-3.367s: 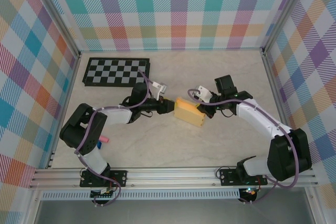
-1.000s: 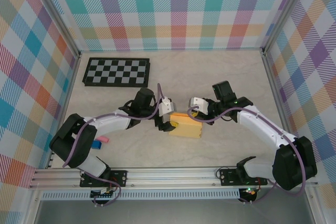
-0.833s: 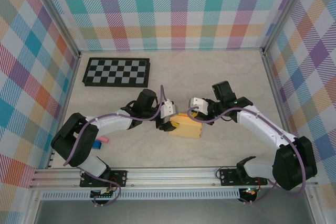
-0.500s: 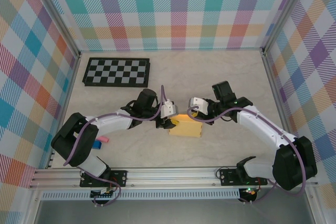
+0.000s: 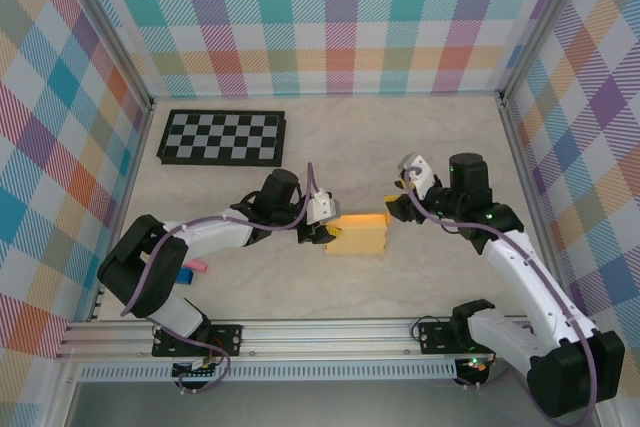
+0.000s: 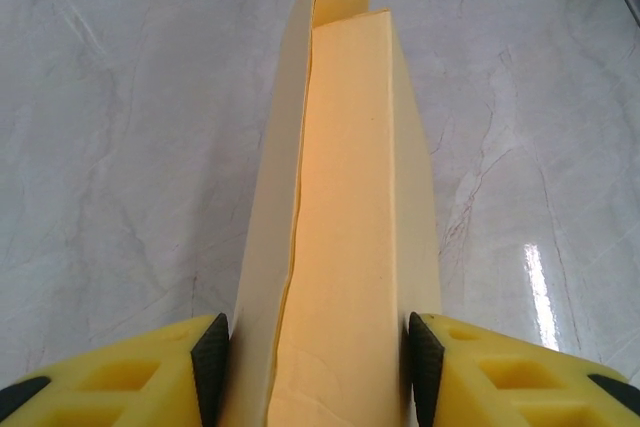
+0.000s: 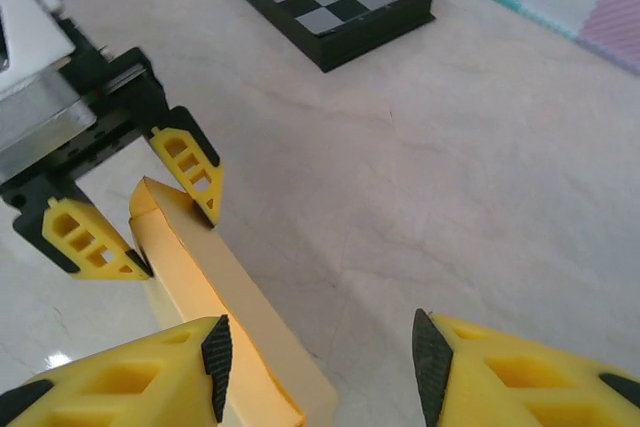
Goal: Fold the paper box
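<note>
Grip has swapped: left tool [image 6: 315,367] now clamps the paper box [image 5: 360,235] by one end, while right tool [image 7: 315,347] has let go and backed off, jaws apart. Checkerboard [image 5: 222,137] lies well behind the box.

Small, flat, rectangular paper box [image 5: 358,236] of thin yellow-orange card, just below the middle of the top view, long side running left to right, brighter along the upper edge. In the left wrist view, reaching from bottom centre to top centre as a narrow slab: paler side panel on the left, parted from the orange face by a thin seam, rounded flap standing up at the far end. Clamped at the near end between the pads of the left gripper [image 6: 312,372]. In the right wrist view, lower left, running diagonally.
</note>
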{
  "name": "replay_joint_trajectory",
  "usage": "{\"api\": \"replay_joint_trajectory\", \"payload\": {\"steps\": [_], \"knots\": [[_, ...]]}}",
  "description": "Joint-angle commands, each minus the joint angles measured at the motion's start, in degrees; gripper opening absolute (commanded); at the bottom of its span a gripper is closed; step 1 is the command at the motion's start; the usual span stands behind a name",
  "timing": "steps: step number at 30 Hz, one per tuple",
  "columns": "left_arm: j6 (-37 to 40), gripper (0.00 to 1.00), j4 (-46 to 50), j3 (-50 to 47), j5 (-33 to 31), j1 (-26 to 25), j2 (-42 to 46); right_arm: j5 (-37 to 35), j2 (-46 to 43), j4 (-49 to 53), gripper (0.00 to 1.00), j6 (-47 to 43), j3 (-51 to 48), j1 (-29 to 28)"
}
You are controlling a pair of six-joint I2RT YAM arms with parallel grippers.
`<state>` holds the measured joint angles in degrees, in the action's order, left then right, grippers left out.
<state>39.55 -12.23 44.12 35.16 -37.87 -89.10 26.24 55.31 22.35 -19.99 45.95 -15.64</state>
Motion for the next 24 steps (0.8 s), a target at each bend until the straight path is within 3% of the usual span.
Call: {"api": "replay_joint_trajectory", "payload": {"steps": [1,4,8,10,12,16,19,24], "knots": [[-0.8,0.53,-0.5,-0.3,-0.9,-0.7,0.7,2.3,2.5,7.8,0.52,13.6,-1.3,1.4],[-1.2,0.53,-1.0,-0.6,-1.0,-0.7,0.7,4.9,5.4,9.5,0.54,17.8,-2.5,3.2],[-1.4,0.55,-1.0,-0.4,-0.4,-0.7,0.4,19.2,11.1,4.8,0.58,17.2,-4.6,9.5],[-1.0,0.56,-0.3,-0.2,-0.2,-0.7,0.1,24.5,14.3,5.8,0.63,8.6,-3.5,12.2],[-0.9,0.56,-0.1,0.0,0.1,-0.7,-0.1,25.3,17.9,8.4,0.67,1.5,-1.4,13.4],[-1.2,0.56,-0.2,0.4,0.5,-0.7,-0.8,32.4,27.7,14.1,0.60,-4.6,5.2,13.7],[-1.2,0.56,0.1,0.6,0.3,-0.6,-0.7,32.7,29.1,14.0,0.58,-4.8,5.6,13.4],[-1.9,0.56,-0.2,0.7,0.2,-0.6,-0.8,25.3,25.6,12.7,0.62,-2.8,2.9,12.5]]}}
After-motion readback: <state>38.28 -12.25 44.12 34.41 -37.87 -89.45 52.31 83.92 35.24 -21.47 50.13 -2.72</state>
